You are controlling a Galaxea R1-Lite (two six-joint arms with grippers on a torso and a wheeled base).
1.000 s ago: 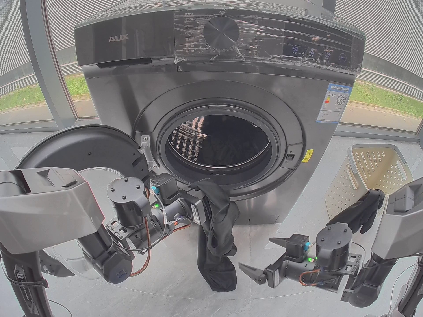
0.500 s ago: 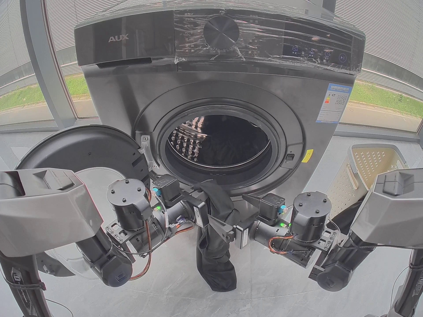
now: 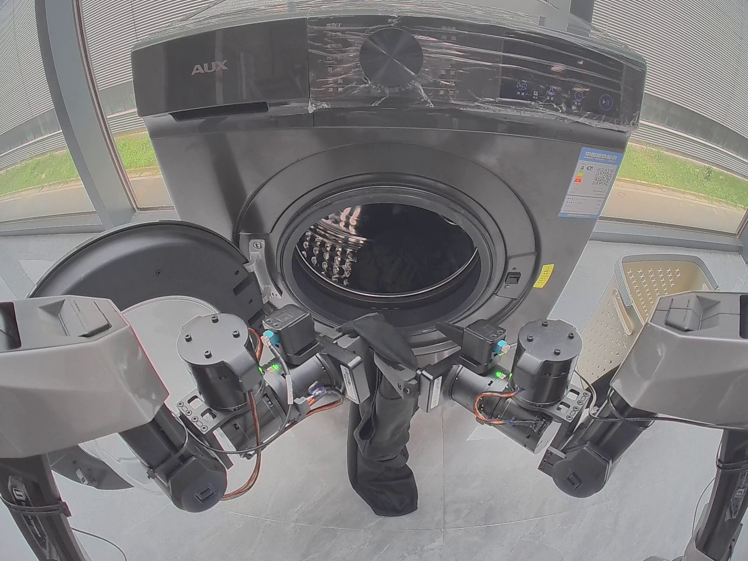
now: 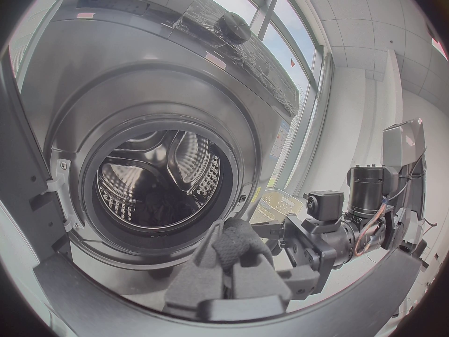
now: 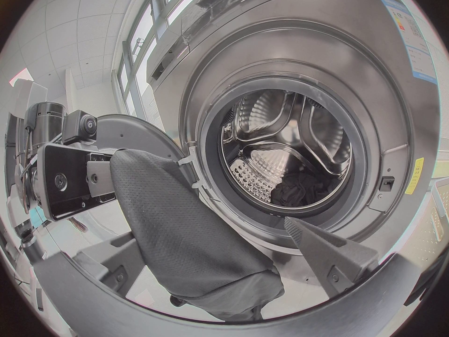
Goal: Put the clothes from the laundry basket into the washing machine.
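Note:
A long black garment (image 3: pixel 382 438) hangs in front of the washing machine (image 3: pixel 389 165), just below its open drum (image 3: pixel 387 249). My left gripper (image 3: pixel 371 351) is shut on the garment's top end (image 4: pixel 236 246). My right gripper (image 3: pixel 402 380) faces it from the other side and is open, one finger on each side of the cloth (image 5: pixel 187 230). Dark clothes (image 5: pixel 299 188) lie at the bottom of the drum. The cream laundry basket (image 3: pixel 662 298) stands on the floor to the right of the machine, partly behind my right arm.
The round door (image 3: pixel 148 266) is swung fully open on the machine's left, behind my left arm. Grey tiled floor (image 3: pixel 483 508) spreads under the hanging garment. Windows run behind the machine.
My right arm has swung in from the lower right, near the basket, to the garment, its open fingers now straddling it. My left gripper has held the garment in nearly the same spot.

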